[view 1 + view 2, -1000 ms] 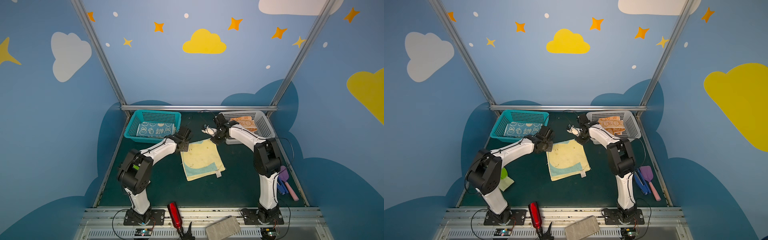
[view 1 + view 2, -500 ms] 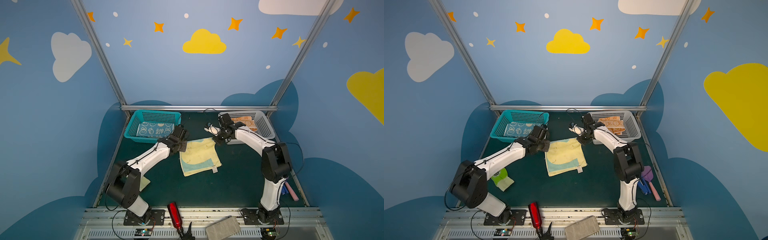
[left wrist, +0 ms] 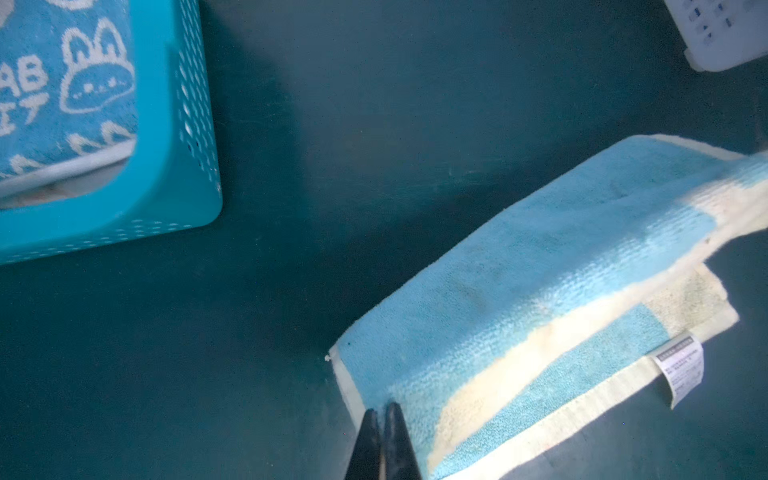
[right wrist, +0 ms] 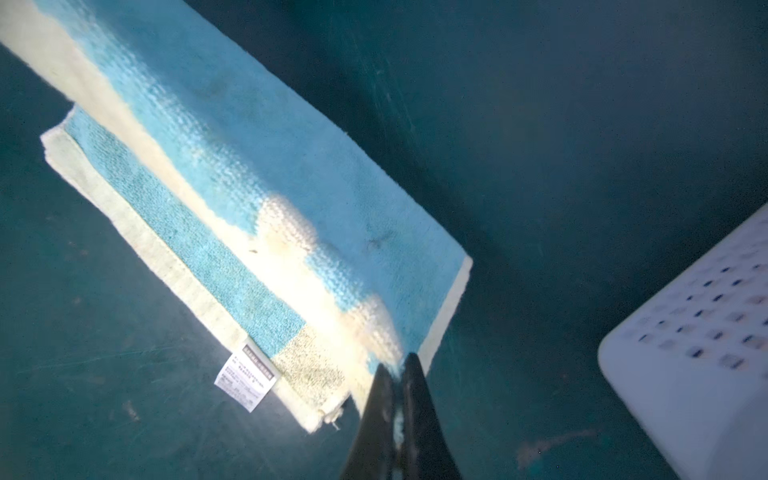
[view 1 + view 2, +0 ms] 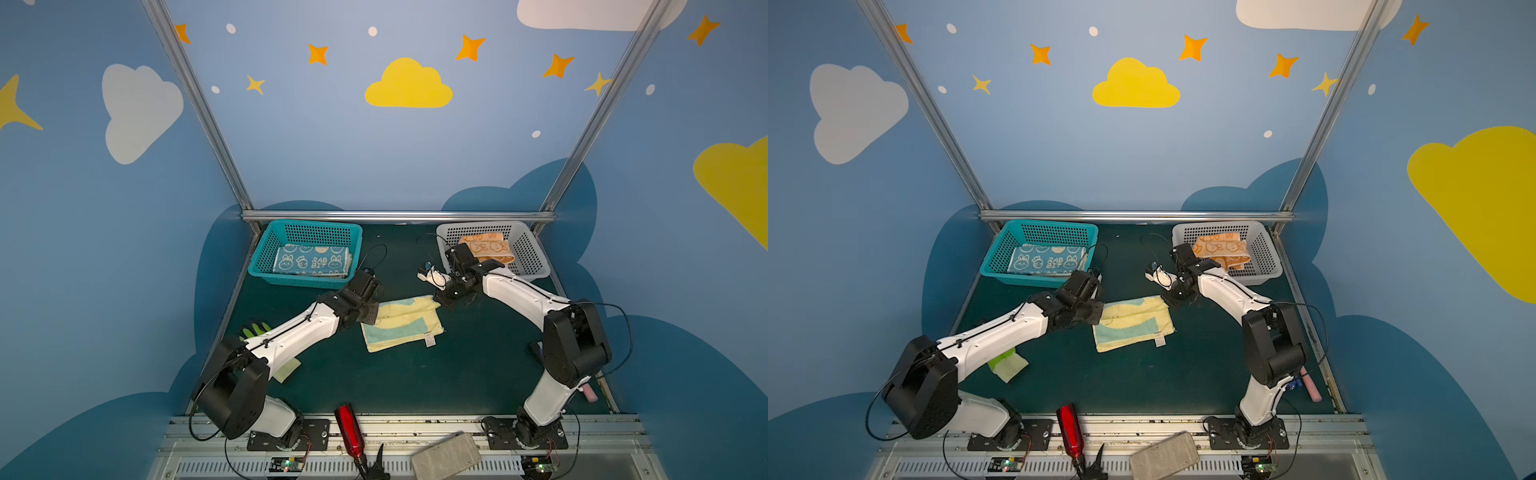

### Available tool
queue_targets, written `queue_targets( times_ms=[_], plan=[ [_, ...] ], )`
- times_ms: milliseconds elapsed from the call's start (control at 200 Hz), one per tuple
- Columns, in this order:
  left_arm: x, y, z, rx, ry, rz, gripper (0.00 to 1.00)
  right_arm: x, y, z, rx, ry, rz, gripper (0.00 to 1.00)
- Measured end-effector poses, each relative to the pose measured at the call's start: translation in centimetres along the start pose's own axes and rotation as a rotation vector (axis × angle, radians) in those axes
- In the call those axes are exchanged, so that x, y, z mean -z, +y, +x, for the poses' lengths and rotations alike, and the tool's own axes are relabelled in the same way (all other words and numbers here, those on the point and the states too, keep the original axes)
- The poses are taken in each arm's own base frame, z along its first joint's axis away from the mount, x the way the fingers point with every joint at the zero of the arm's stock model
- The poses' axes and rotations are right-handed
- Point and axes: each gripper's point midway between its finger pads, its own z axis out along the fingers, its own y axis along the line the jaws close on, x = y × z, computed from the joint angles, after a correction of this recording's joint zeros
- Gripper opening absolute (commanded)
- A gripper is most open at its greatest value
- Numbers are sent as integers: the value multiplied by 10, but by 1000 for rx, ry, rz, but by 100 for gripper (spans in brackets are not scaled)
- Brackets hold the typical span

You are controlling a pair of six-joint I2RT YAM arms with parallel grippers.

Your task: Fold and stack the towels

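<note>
A pale yellow and light blue towel point(image 5: 405, 326) point(image 5: 1133, 326) lies mid-mat, half lifted. My left gripper point(image 3: 382, 409) point(image 5: 372, 312) is shut on its left far corner. My right gripper point(image 4: 395, 361) point(image 5: 442, 300) is shut on its right far corner. The held half of this towel point(image 3: 540, 257) point(image 4: 249, 137) stretches between them above the near half, which lies flat with a white label point(image 4: 245, 380). A blue rabbit towel point(image 5: 311, 261) lies folded in the teal basket point(image 5: 316, 227). An orange rabbit towel point(image 5: 488, 247) lies in the white basket point(image 5: 534, 255).
A green glove point(image 5: 255, 330) and pale yellow notes point(image 5: 1010, 365) lie under my left arm. A red bottle point(image 5: 349, 428) and a grey block point(image 5: 446, 457) rest on the front rail. A pink stick point(image 5: 1310, 388) lies by the right arm's base.
Both grippers have carried the towel's far edge up and toward the near side, so the towel looks shorter from above. The left arm has drawn back toward its base.
</note>
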Motion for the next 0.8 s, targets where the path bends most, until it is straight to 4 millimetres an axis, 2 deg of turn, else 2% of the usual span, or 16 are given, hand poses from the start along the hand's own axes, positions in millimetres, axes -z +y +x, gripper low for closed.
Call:
queue_targets(
  times_ms=[300, 591, 716, 801],
  plan=[
    [-4, -14, 29, 5, 59, 11, 4, -1, 23, 32, -94, 84, -32, 0],
    [-12, -20, 53, 10, 102, 2, 6, -4, 34, 42, -139, 126, -55, 0],
    [-20, -24, 64, -5, 122, -3, 17, -13, 41, 52, -143, 172, -78, 8],
    [-19, -26, 68, -16, 120, -7, 28, -17, 47, 60, -134, 209, -93, 13]
  ],
)
